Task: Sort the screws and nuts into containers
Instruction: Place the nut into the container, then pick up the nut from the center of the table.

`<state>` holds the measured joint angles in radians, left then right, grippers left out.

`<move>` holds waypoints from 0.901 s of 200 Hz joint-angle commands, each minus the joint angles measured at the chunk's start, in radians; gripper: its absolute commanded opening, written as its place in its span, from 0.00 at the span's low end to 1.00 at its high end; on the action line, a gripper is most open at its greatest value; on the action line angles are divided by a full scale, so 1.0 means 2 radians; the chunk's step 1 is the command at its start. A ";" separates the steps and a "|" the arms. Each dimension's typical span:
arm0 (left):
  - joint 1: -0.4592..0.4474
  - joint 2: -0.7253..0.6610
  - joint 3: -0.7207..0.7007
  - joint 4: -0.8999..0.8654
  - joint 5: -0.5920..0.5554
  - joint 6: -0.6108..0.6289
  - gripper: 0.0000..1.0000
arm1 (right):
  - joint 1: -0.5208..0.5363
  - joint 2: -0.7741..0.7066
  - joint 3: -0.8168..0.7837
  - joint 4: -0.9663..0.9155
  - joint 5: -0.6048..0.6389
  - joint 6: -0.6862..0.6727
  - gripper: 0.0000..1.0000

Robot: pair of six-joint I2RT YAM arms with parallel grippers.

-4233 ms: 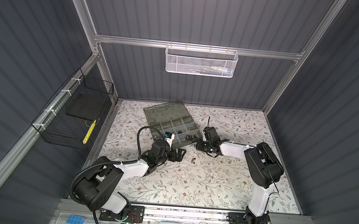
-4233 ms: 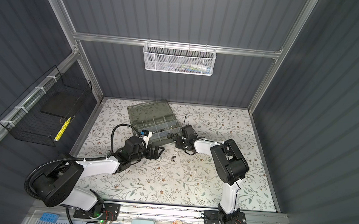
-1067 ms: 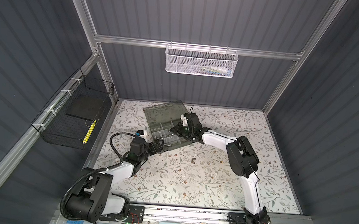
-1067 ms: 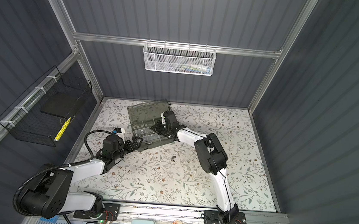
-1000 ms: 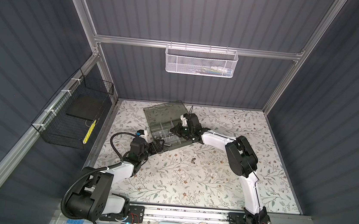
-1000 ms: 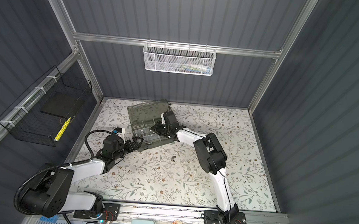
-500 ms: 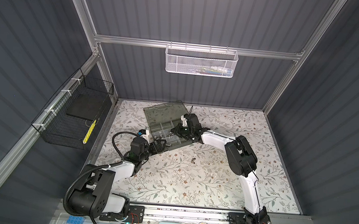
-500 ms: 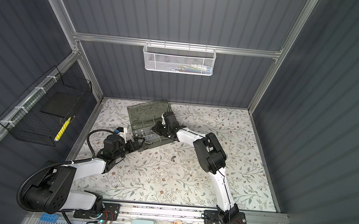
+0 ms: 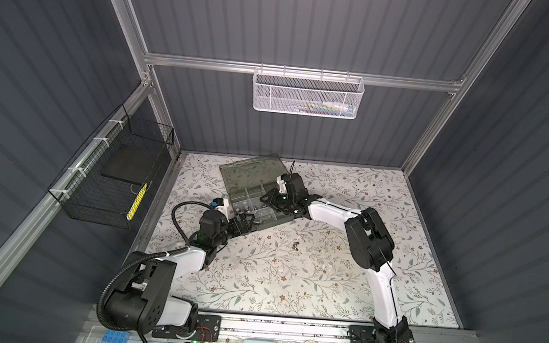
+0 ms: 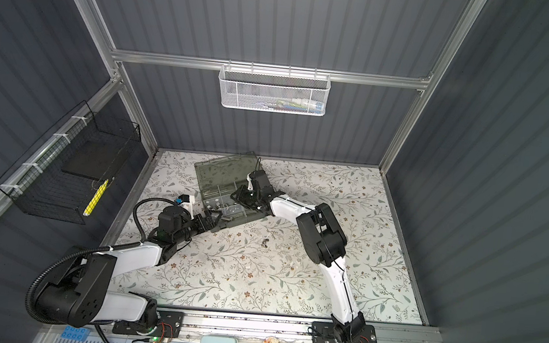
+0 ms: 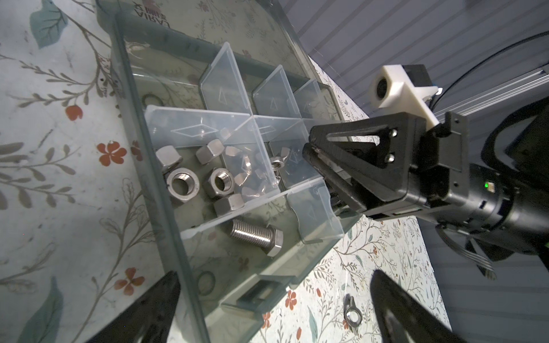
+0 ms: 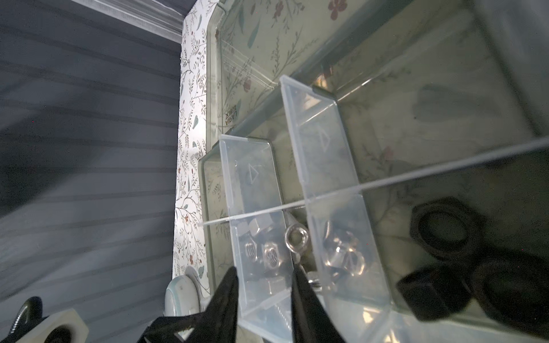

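Observation:
The organizer case (image 9: 244, 194) lies open on the floral mat, its smoky lid (image 9: 252, 171) folded back. Its containers show in the left wrist view: silver hex nuts (image 11: 182, 184) in one, wing nuts (image 11: 249, 178) beside them, and a silver screw (image 11: 256, 237) in another. Black nuts (image 12: 445, 226) fill a further compartment. My right gripper (image 12: 265, 286) hangs over the nut compartments with its jaws apart; a silver ring-shaped nut (image 12: 296, 237) sits just off one fingertip. My left gripper (image 11: 273, 311) stands open at the case's near corner. One wing nut (image 9: 295, 246) lies loose on the mat.
A white mesh basket (image 9: 308, 94) hangs on the back wall and a black wire basket (image 9: 111, 177) on the left wall. The right arm's elbow (image 9: 368, 238) stands over the mat to the right of the case.
Four seconds ago the right gripper was over the mat just right of the case and the left gripper at the case's near edge. In the last second the arms hardly moved; the right gripper's jaws opened over the case.

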<state>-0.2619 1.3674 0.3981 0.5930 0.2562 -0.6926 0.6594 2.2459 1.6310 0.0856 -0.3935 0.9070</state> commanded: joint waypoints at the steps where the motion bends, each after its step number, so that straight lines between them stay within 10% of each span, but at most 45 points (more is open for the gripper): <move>1: 0.001 -0.006 -0.002 0.016 0.010 0.007 1.00 | 0.000 -0.038 -0.007 -0.002 0.006 -0.012 0.37; 100: -0.068 -0.056 0.010 -0.032 -0.049 0.068 1.00 | -0.001 -0.183 -0.125 -0.019 0.084 -0.071 0.99; 180: -0.125 -0.061 0.026 -0.057 -0.090 0.107 1.00 | -0.001 -0.302 -0.279 -0.068 0.156 -0.116 0.99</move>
<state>-0.4934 1.2415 0.4141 0.5030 0.1043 -0.5224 0.6590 1.6836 1.1427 0.0120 -0.1471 0.7204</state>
